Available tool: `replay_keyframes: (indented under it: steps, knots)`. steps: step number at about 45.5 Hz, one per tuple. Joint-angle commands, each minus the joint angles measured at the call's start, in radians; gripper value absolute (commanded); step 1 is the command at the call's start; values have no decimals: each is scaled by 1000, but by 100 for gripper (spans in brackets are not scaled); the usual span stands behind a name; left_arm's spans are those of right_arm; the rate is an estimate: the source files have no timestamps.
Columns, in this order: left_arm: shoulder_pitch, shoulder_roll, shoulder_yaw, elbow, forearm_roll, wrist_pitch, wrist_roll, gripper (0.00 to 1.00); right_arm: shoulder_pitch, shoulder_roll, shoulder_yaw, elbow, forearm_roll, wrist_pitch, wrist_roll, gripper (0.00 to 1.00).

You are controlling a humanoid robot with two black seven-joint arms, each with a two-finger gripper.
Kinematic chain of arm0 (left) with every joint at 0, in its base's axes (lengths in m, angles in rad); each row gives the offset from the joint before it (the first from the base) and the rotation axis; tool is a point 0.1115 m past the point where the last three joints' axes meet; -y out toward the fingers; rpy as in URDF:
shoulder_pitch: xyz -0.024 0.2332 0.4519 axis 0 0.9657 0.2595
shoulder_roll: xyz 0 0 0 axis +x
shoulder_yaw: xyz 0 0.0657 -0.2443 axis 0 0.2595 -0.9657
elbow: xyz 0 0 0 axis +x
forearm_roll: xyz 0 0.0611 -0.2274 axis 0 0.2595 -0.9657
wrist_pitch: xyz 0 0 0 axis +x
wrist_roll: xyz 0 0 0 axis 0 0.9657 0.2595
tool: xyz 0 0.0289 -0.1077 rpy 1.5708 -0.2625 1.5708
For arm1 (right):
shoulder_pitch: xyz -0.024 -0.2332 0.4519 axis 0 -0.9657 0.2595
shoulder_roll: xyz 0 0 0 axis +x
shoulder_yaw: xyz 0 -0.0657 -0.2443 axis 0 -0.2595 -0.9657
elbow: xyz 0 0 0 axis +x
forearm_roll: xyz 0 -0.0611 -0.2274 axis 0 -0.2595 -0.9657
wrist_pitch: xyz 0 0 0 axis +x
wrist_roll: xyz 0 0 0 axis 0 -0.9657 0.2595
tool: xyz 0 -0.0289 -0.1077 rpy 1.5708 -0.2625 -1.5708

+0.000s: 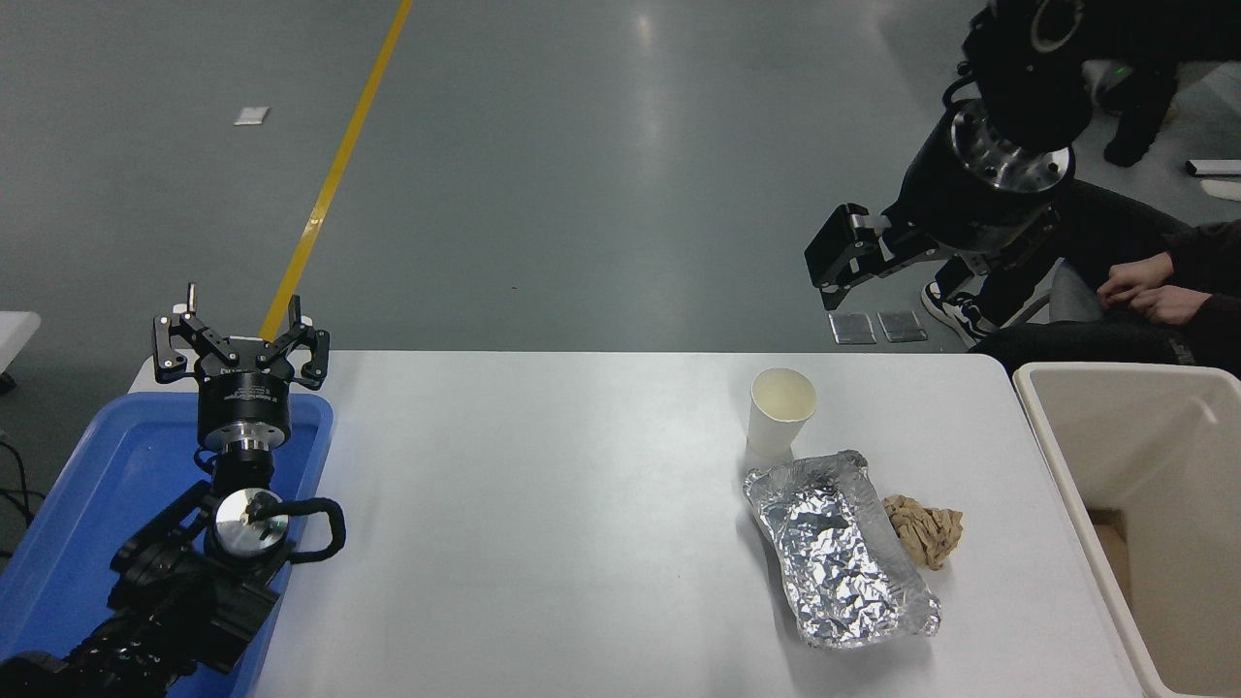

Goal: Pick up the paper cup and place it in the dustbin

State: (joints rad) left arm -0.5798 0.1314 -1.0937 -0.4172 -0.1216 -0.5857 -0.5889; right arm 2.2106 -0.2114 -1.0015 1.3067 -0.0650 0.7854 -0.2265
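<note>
The white paper cup (781, 412) stands upright on the white table (543, 504), at the far right of its top, just behind a crumpled foil tray. The beige dustbin (1045, 431) stands off the table's right end, only partly in view. My right gripper (836, 260) hangs high above the floor beyond the table's far edge, up and to the right of the cup and well apart from it. It is empty, but seen side-on, so I cannot tell whether it is open or closed. My left gripper (242, 334) is open and empty, parked over the blue tray at the lower left.
A crumpled silver foil tray (839, 548) lies in front of the cup, with a brown paper wad (923, 530) at its right side. A blue plastic tray (107, 485) sits at the left end. A seated person's hands (1149, 291) show behind the dustbin.
</note>
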Motion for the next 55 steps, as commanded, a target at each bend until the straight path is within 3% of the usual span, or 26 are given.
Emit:
replay_keyframes:
  steps: [1,14,29,55]
  knots:
    - [0,2,0,0,0,0,0,99,-117,43,27,-23,10,0,-1,100]
    - [0,1,0,0,0,0,0,99,-236,46,75,-122,-53,-23,-1,100]
    - [-2,1,0,0,0,0,0,99,-457,87,70,-294,-228,-285,-2,100]
    - [-2,1,0,0,0,0,0,99,-830,159,83,-606,-240,-626,-4,100]
